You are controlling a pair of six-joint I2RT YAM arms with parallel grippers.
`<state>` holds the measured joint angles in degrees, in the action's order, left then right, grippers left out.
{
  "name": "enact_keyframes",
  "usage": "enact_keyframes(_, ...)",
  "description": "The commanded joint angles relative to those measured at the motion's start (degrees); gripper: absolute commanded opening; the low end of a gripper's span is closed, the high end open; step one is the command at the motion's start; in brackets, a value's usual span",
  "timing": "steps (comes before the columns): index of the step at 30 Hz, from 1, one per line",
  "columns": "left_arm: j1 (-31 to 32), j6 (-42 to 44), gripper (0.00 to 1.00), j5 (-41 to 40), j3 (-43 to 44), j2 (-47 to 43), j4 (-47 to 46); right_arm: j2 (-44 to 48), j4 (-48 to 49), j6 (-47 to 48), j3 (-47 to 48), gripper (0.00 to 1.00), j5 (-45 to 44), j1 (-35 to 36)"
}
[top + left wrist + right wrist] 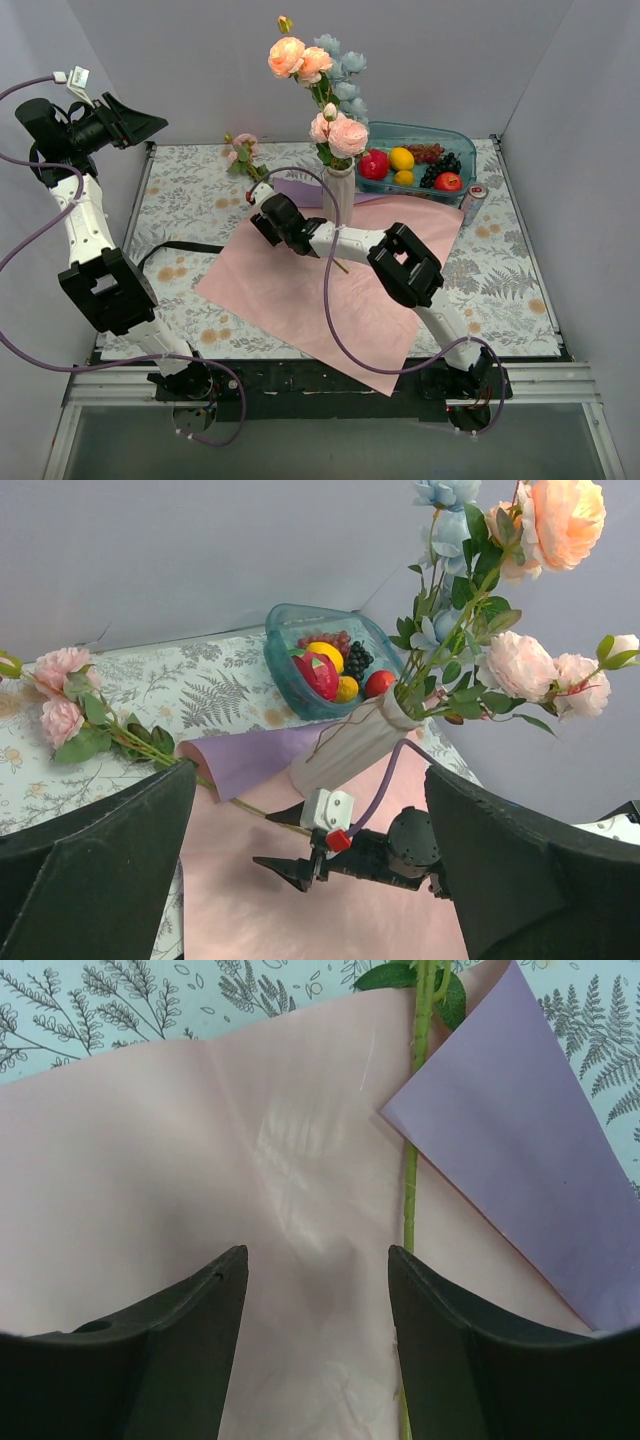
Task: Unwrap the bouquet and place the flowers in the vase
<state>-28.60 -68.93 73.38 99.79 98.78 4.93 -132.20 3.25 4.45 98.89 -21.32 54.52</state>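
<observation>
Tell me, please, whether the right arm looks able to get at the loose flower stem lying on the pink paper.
Probably yes: the right gripper hangs open above the stem, which lies on the pink paper partly covered by its folded purple corner, though it lies off to one side of the jaws.

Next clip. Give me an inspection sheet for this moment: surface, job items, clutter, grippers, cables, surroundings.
Surface: table under a fern-print cloth; pink wrapping paper spread flat, one corner folded to its purple side.
Job's things: white vase upright at the paper's far edge, holding most flowers; one loose pink stem lies on the cloth, its stalk reaching the paper.
Clutter: teal fruit bowl; silver can; black ribbon.
Grippers: left gripper raised, open, empty; right gripper low over the paper, jaws apart, stalk beside one finger, not gripped.
Cables: purple cable loops off each arm.
Surroundings: plain grey walls on three sides.
</observation>
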Motion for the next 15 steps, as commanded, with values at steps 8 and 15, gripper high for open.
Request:
enact_keyframes(8,0.30,2.57,0.98,1.32,-0.30,-3.16,0.52,-2.35,4.06,-7.07,4.64,0.64,-0.74,-1.87)
enact_keyframes(15,0.21,2.92,0.98,1.59,-0.65,-3.07,0.70,-2.62,2.64,-14.54,4.38,0.68,0.40,-3.54)
